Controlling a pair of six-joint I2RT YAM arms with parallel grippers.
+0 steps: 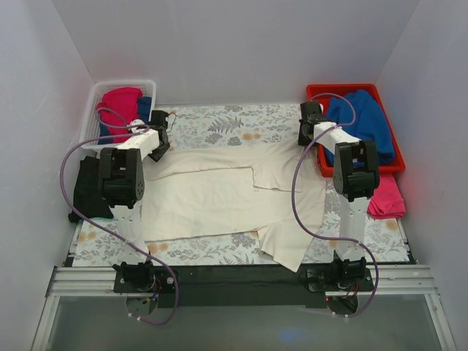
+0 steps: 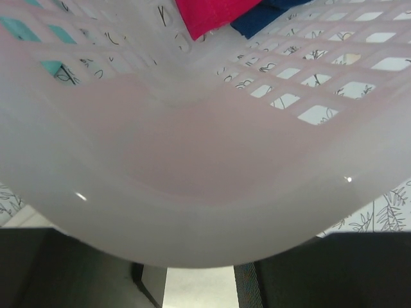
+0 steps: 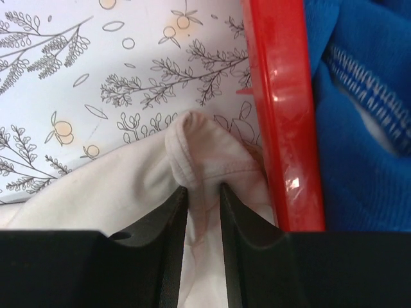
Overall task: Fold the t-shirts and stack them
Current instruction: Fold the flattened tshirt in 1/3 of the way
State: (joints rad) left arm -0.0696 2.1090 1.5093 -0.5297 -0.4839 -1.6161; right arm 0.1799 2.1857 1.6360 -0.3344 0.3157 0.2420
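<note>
Pinching the cream-white t-shirt (image 3: 122, 192), right jaws sit beside the red tray (image 3: 277, 115).

**Bright, even light**

Shadows are faint. The white plastic lattice basket (image 2: 205, 192) is blurred in the left wrist view, with two glints. Glare marks the red plastic tray rim (image 3: 275, 96); the cream-white cloth shirt (image 3: 115, 199) is sharp.

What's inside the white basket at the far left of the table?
A crumpled magenta cloth fills most of the white basket, with a dark blue cloth beside it on the right. Whatever lies beneath them, and the basket's floor, is covered.
</note>
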